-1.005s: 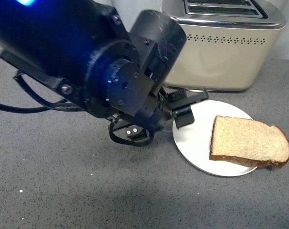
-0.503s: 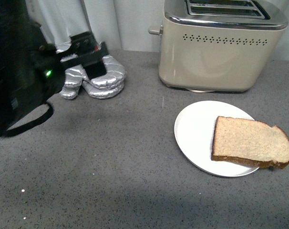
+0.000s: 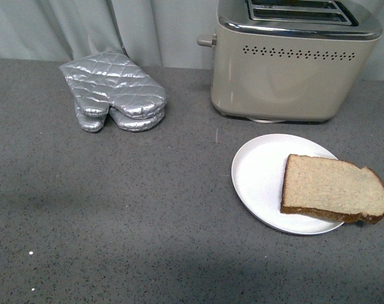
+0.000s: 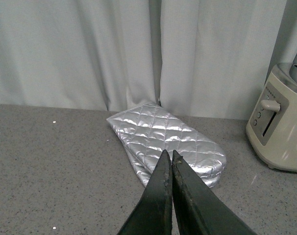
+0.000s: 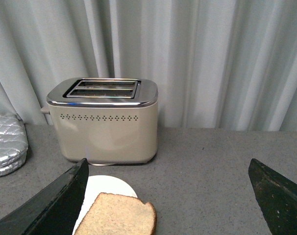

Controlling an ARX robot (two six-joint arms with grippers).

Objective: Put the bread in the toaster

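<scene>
Grey speckled counter [image 3: 116,221] against a pale curtain [image 3: 154,28]. Front view, left to right: a pair of silver oven mitts [image 3: 113,92] at the back left, then the toaster [image 3: 287,69] at the back right with its lever [image 3: 206,41] on the left end. A white plate [image 3: 258,174] sat just in front of it, and the bread [image 3: 331,190] lay flat on the plate's right half, crust hanging past the rim. Task status, my read: not started. The slice sat on the plate, nothing stood in the slots [image 5: 103,88], and no arm was near either. Left to do: grab, lift, turn upright, drop into a slot. The front view showed no arm at all, so claw state came only from the wrist cams. There the left claw [image 4: 168,155] was pinched together and holding nothing, with the mitts right ahead of its tips. That view caught the toaster's lever end but no bread. Over on the other side the right claw [image 5: 167,164] was spread wide and empty, facing the toaster. That view showed both slots from above, vacant, with the slice and plate edge low between its fingers.
</scene>
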